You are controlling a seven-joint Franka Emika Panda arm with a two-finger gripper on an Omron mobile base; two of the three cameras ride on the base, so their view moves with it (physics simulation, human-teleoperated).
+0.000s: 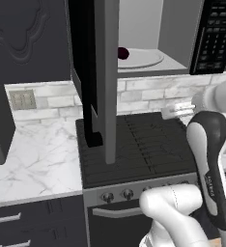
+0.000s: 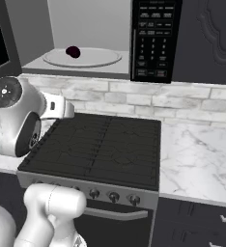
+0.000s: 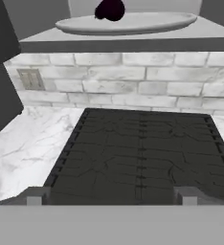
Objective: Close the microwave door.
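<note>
Left base view: the large flat microwave door with a grey frame and black glass window (image 1: 98,72) is seen swung wide open, standing edge-on as a thin grey slab that hangs down in front of the cooktop, its dark handle at the lower left. It is hinged at the left side of the wide grey microwave box (image 1: 177,48), which is mounted above the stove. Inside the light grey cavity a white round turntable (image 2: 82,57) is seen, and a small dark red round object (image 2: 73,51) rests on it toward its left part. To the right of the cavity the black button panel with small keys (image 2: 152,39) is fixed.

Below the microwave a white-grey brick backsplash (image 2: 148,99) runs along the wall, and a black stove with dark grates (image 2: 100,144) is set beneath it, with round knobs (image 2: 114,196) along its front. White marble counters (image 1: 37,159) lie on both sides of the stove. A dark embossed cabinet door (image 1: 23,34) is seen left of the open door, and a beige wall outlet (image 1: 22,99) is set in the brick below it.

The two-finger gripper (image 3: 111,196) is held over the stove's front part, well apart from the door; its two small tips are spread wide with nothing between them.
</note>
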